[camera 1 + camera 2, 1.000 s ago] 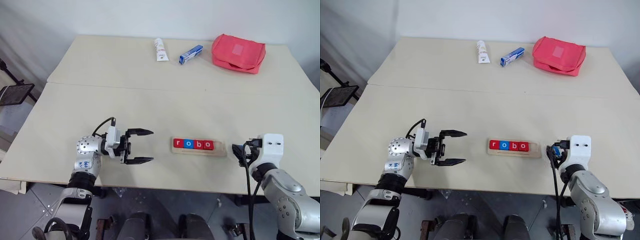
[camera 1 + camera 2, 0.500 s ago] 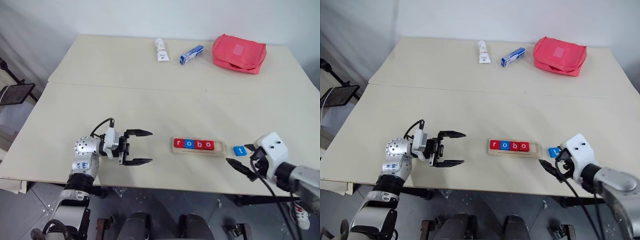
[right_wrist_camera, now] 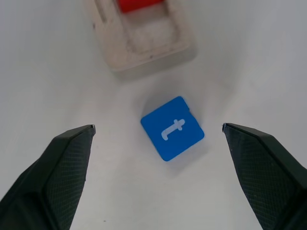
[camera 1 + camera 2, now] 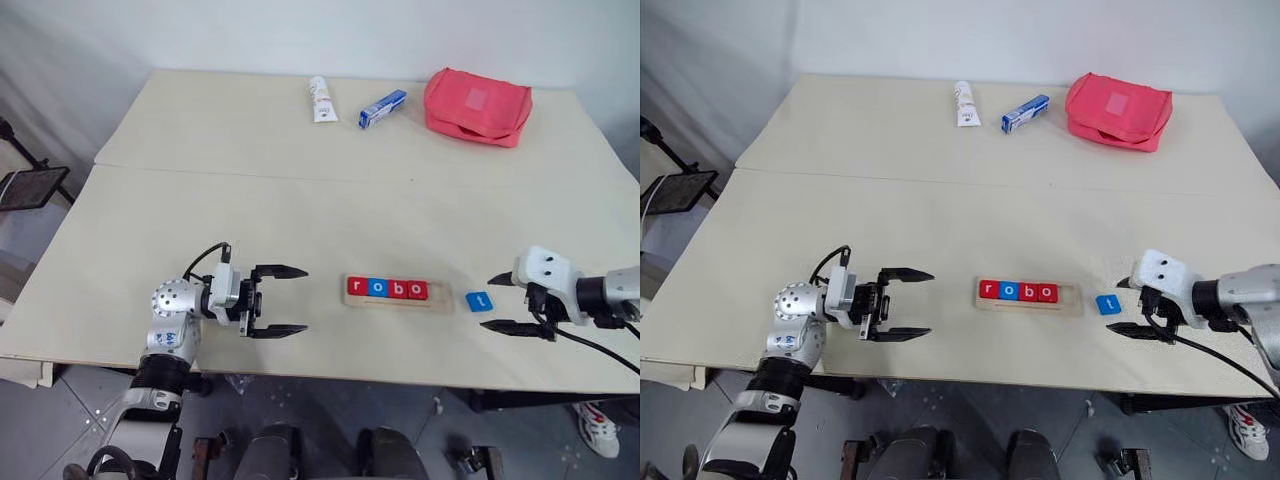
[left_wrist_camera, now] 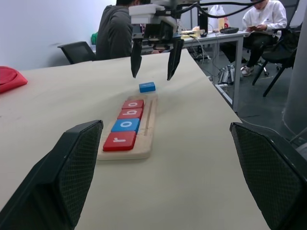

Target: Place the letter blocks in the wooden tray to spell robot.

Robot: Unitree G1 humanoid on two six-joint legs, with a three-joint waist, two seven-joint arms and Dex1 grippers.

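Blue square "t" block [image 3: 172, 128] lies flat beside my long light-wood tray's [image 4: 437, 303] empty end slot; right gripper [image 4: 515, 303] spread wide to straddle it, left gripper [image 4: 285, 300] idle, spread.

In the light-wood tray [image 4: 398, 302] at lower centre sit red, blue, red and red blocks [image 4: 388, 289] with white letters. Right of it lies a blue block [image 4: 479, 300] with a white t. At the top: white tube [image 4: 320, 99], blue-and-white box [image 4: 382, 109], red pouch [image 4: 476, 106]. Table [image 4: 300, 210] pale beige.
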